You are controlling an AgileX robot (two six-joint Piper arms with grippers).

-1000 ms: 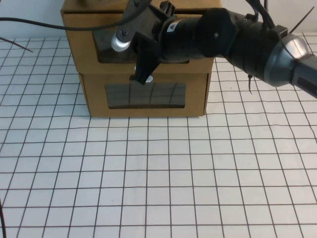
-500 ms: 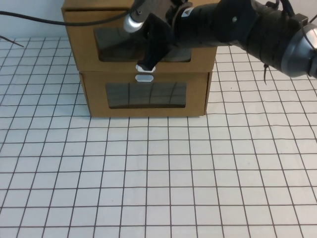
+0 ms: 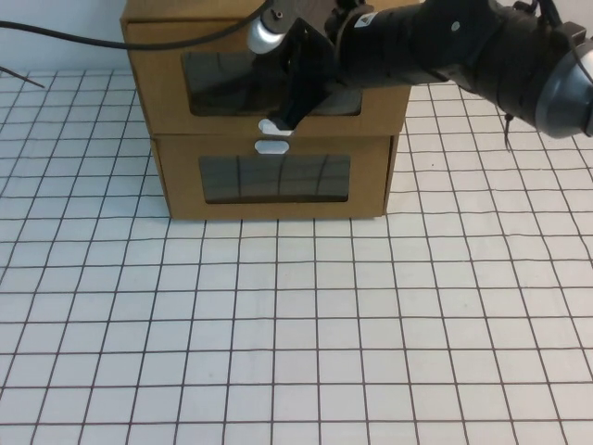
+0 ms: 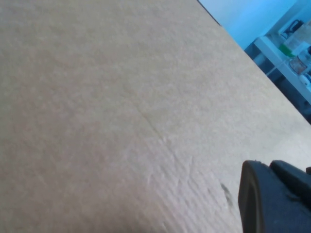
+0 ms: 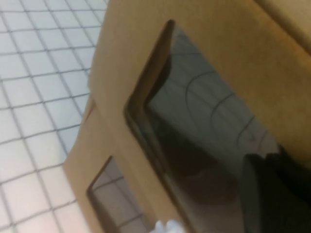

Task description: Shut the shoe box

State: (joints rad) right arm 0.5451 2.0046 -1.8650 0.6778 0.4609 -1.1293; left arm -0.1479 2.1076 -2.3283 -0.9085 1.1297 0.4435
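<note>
The shoe box [image 3: 157,93] is the upper of two stacked brown cardboard boxes. It has a clear window [image 3: 222,83] with a white pull tab [image 3: 269,127] just below it. Its front looks about flush with the box below. My right gripper [image 3: 289,116] is shut, points down across the window, and its tip is at the tab. In the right wrist view the gripper [image 5: 257,184] is close over the window [image 5: 204,126]. My left gripper [image 4: 252,184] is shut and rests close against plain cardboard [image 4: 121,111]. It is hidden in the high view.
The lower matching box [image 3: 181,181] has its white tab [image 3: 271,146] above its own window. Both stand at the back of a white gridded table [image 3: 296,324]. The right arm [image 3: 463,46] reaches in from the right. A black cable [image 3: 74,35] runs at the back left.
My right gripper's tip has risen from the lower box's tab to the shoe box's tab and moved back. The shoe box's front has shifted slightly away and right.
</note>
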